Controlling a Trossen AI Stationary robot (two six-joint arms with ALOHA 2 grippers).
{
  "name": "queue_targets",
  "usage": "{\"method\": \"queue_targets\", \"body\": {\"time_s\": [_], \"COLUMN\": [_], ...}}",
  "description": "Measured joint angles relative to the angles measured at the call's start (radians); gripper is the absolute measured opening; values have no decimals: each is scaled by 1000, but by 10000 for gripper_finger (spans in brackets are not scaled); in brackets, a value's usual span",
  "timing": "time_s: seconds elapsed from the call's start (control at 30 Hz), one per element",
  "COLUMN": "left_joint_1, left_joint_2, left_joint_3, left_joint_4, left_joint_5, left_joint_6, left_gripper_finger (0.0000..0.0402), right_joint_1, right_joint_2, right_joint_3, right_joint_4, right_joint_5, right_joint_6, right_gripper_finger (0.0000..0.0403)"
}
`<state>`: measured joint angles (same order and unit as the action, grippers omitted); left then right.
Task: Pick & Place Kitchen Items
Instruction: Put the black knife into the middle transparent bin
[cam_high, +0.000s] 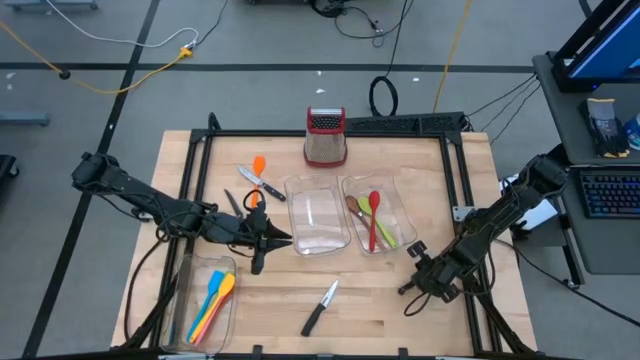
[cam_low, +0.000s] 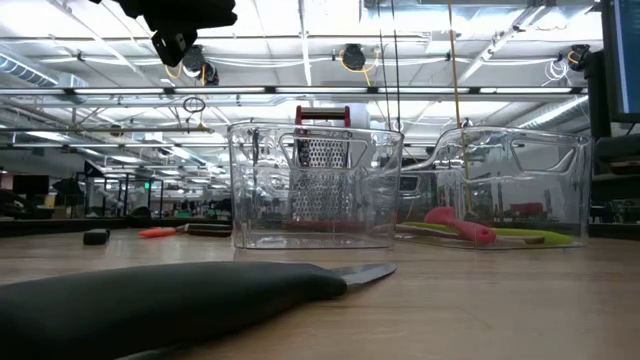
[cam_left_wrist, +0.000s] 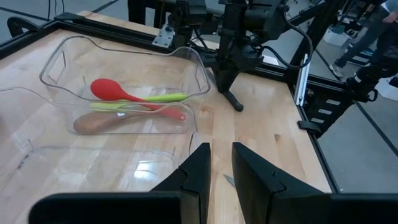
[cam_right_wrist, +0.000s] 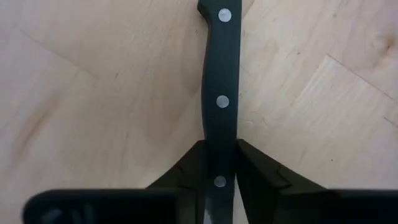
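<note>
1. Pinching a black-handled knife (cam_right_wrist: 222, 62) by its riveted handle, my right tool (cam_high: 428, 275) sat at the lower right of the high view, with the handle squeezed between both fingers over the bare worktop (cam_high: 400, 320).
2. My left tool (cam_left_wrist: 221, 149) hung left of centre in the high view, aimed at the clear trays. Its fingers stood slightly apart with nothing between them.
3. A second knife (cam_high: 322, 308) lay loose on the worktop at lower centre, well apart from both tools.
4. The right-hand tray (cam_high: 388, 190) held a red spoon (cam_high: 373, 215), a green utensil (cam_high: 385, 233) and a brown spoon (cam_left_wrist: 99, 122).
5. The middle tray (cam_high: 315, 220) sat just beside it.
6. The tray at lower left (cam_high: 190, 275) held orange, yellow and blue spatulas (cam_high: 212, 300).
7. An orange spatula (cam_high: 259, 165) and a small knife (cam_high: 264, 184) lay on the worktop at upper left of centre, near the grater (cam_high: 325, 137).
</note>
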<state>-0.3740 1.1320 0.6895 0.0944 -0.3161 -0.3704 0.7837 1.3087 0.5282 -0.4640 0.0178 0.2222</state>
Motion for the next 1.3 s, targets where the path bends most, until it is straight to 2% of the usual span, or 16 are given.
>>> {"method": "queue_targets", "body": {"time_s": [0.1, 0.43, 0.67, 0.9, 1.0, 1.1, 1.3], "left_joint_1": [0, 0, 0, -1, 1, 3, 18], "left_joint_2": [0, 0, 0, 0, 0, 0, 0], "left_joint_3": [0, 0, 0, 0, 0, 0, 0], "left_joint_4": [0, 13, 96, 200, 209, 211, 230], "left_joint_5": [0, 5, 100, 158, 157, 152, 151], "left_joint_6": [1, -1, -33, -112, -159, -194, -261], "left_gripper_finger": [65, 65, 65, 65, 65, 66, 98], "right_joint_1": [0, 4, 10, 11, 12, 13, 7], "right_joint_2": [0, 5, 6, 3, 3, 4, 4], "right_joint_3": [4, 127, 220, 345, 381, 415, 458], "right_joint_4": [6, 50, 110, 166, 202, 237, 279], "right_joint_5": [2, -7, 52, 160, 172, 229, 376], "right_joint_6": [9, 16, -81, -277, -375, -477, -727], "right_gripper_finger": [44, 44, 44, 44, 44, 44, 44]}}
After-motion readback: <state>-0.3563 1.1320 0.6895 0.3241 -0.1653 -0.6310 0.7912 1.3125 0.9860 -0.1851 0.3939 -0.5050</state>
